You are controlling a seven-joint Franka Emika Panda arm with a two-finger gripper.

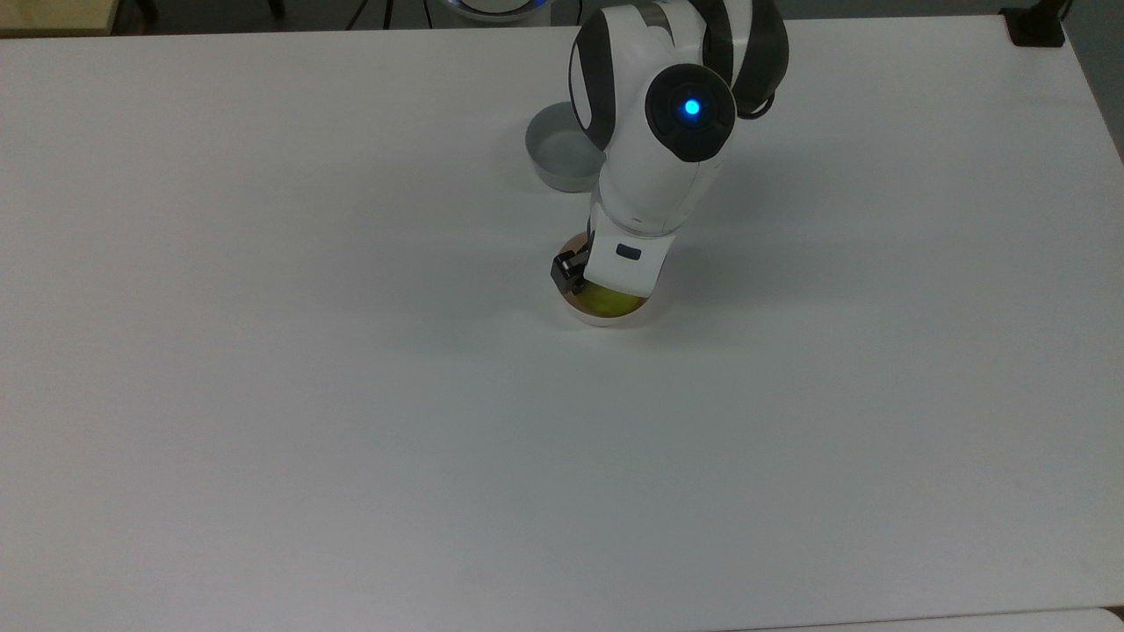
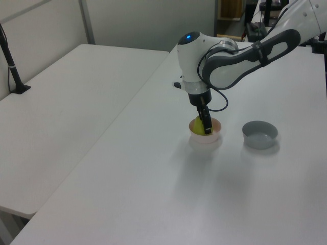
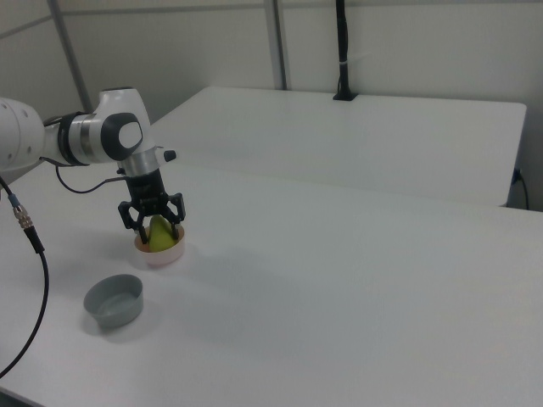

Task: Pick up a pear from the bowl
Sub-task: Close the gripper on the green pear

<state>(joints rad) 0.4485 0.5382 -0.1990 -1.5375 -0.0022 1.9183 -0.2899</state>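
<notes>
- The pear (image 3: 159, 233) is sitting inside the pale pink bowl (image 3: 158, 253), its yellow-green body rising above the rim with the narrower end pointing up in the right view.
- The end effector (image 3: 153, 231) is reaching straight down over the bowl, and its two dark fingers (image 3: 177, 209) are standing spread wide, one on each side of the pear in the right view.
- The pear is lying between those fingers; whether either one is touching the fruit cannot be told.
- In the top view, the end effector (image 1: 606, 285) is covering most of the pear (image 1: 609, 303), leaving a yellow-green crescent showing at the bowl's (image 1: 606, 319) near edge.
- In the left view, one dark finger (image 2: 206, 122) is crossing in front of the pear (image 2: 199, 126), which is sitting in the bowl (image 2: 205, 137).
- The bowl is resting on the white tabletop (image 1: 351, 395).
- A grey bowl (image 1: 558, 162) is standing near the pink one on the tabletop, apart from it, partly behind the arm in the top view.
</notes>
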